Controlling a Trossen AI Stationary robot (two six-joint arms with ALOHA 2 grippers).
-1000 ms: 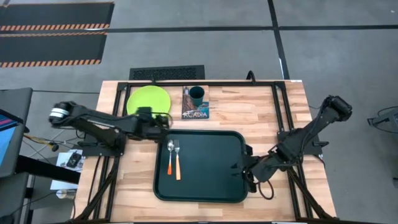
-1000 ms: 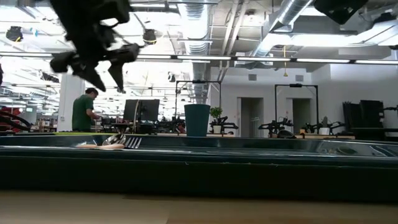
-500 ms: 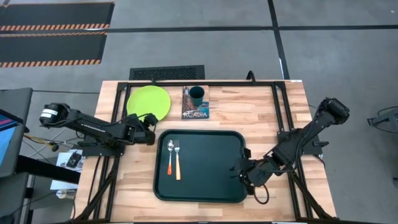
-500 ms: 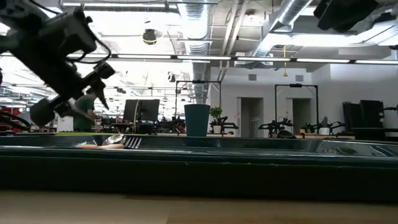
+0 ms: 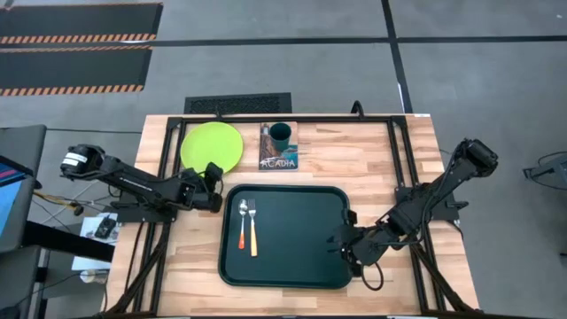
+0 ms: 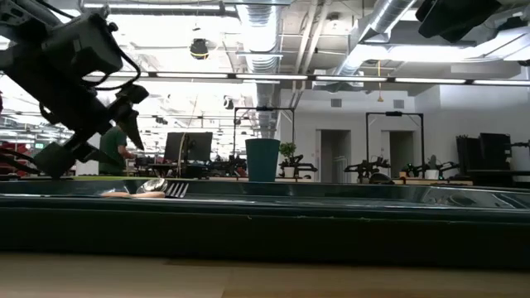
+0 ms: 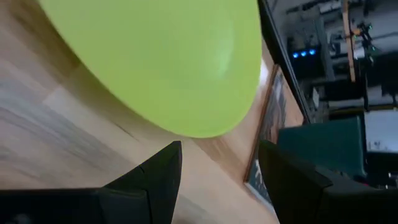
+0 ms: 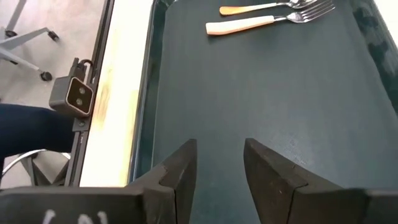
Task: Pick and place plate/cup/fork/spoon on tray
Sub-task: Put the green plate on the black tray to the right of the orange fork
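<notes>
The lime-green plate (image 5: 211,146) lies flat on the table at the far left. The dark teal cup (image 5: 280,135) stands on a small picture book (image 5: 278,158). The spoon (image 5: 241,221) and the fork (image 5: 252,226) lie side by side in the left part of the dark green tray (image 5: 292,266). My left gripper (image 5: 213,175) is open and empty, just near of the plate's near edge (image 7: 205,127), fingers pointing at it. My right gripper (image 5: 341,239) is open and empty over the tray's right rim, facing the cutlery (image 8: 267,15).
Black frame bars (image 5: 168,146) run along the table's left, far and right sides. The book and cup stand just right of the plate. The tray's middle and right part (image 8: 261,93) hold nothing. Bare wood (image 5: 363,155) lies far of the tray.
My left gripper has gone from the tray's far left corner toward the table's left edge and down, and now points at the plate's near edge. My right gripper has gone down a little over the tray's right rim. No object has moved.
</notes>
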